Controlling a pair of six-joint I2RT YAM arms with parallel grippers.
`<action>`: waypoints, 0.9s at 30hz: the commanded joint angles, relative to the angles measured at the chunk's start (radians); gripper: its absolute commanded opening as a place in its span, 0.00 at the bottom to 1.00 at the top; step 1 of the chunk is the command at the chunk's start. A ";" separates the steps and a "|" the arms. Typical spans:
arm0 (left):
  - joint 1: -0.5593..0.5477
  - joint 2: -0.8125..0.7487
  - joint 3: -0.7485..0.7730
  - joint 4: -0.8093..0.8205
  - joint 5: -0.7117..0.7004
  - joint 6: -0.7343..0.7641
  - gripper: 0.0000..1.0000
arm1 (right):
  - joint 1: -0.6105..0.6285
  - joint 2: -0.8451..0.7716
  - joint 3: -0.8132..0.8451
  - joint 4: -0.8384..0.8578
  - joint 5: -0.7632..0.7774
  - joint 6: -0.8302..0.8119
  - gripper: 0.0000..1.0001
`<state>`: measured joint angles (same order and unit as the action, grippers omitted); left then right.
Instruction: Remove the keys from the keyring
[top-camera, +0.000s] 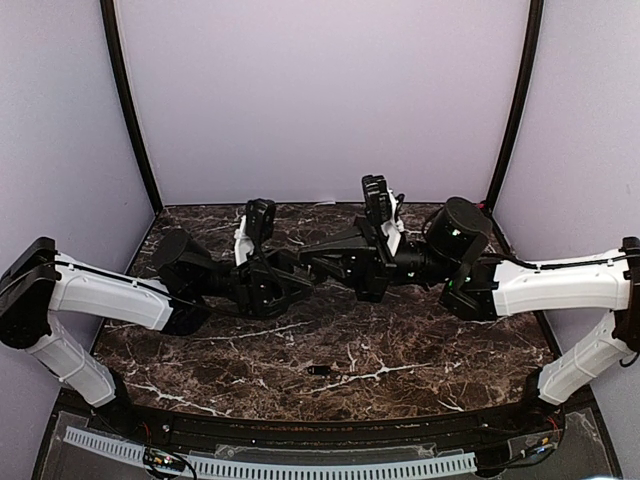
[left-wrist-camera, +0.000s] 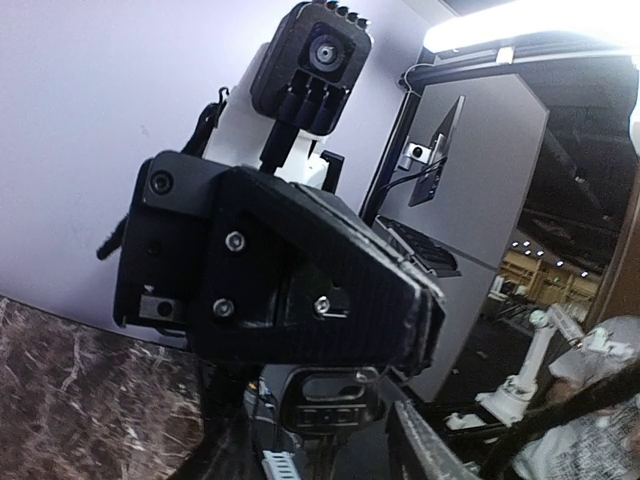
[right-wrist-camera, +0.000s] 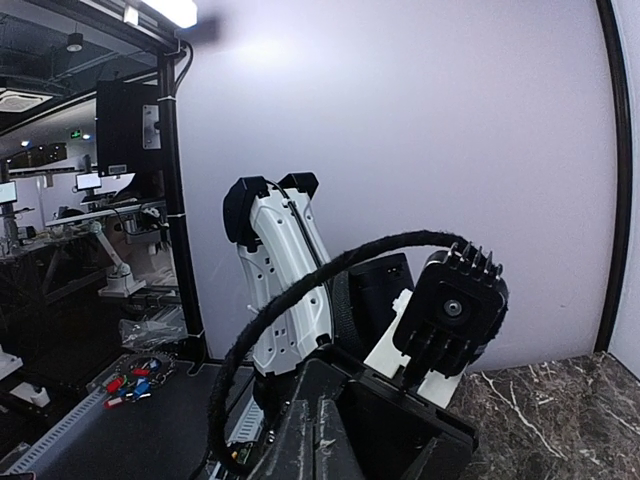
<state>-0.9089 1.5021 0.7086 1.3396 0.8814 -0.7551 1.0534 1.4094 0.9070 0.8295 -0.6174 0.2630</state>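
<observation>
The two arms meet above the middle of the table (top-camera: 420, 350), with the left gripper (top-camera: 298, 280) and the right gripper (top-camera: 318, 256) tip to tip, almost touching, well above the marble. I judge that the step in hand is the working of a key off the keyring between the two claws, but the keyring itself is hidden in every view, so I cannot say which claw has it. The right gripper has its fingers pressed together; whether they pinch the ring or only each other does not show. The left gripper is about half open and closing, its fingers next to the other gripper. One key (top-camera: 320, 370), a tiny dark oblong piece with a small glint, lies alone on the marble near the front edge, well apart from both claws and below them. The next move probably calls for a firm hold on the ring by one claw and a fine pull along its coil by the other.
</observation>
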 joint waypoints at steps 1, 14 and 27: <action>-0.013 -0.016 0.023 0.058 0.074 -0.014 0.39 | -0.004 -0.016 0.036 0.027 -0.058 0.016 0.00; -0.013 -0.088 -0.016 0.056 0.044 -0.003 0.29 | -0.006 -0.013 0.046 -0.018 -0.092 0.006 0.00; -0.013 -0.102 -0.028 0.016 0.006 0.022 0.02 | -0.007 -0.028 0.034 -0.017 -0.084 0.008 0.00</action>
<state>-0.9184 1.4364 0.6960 1.3441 0.8925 -0.7494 1.0527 1.4090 0.9237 0.8001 -0.7021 0.2680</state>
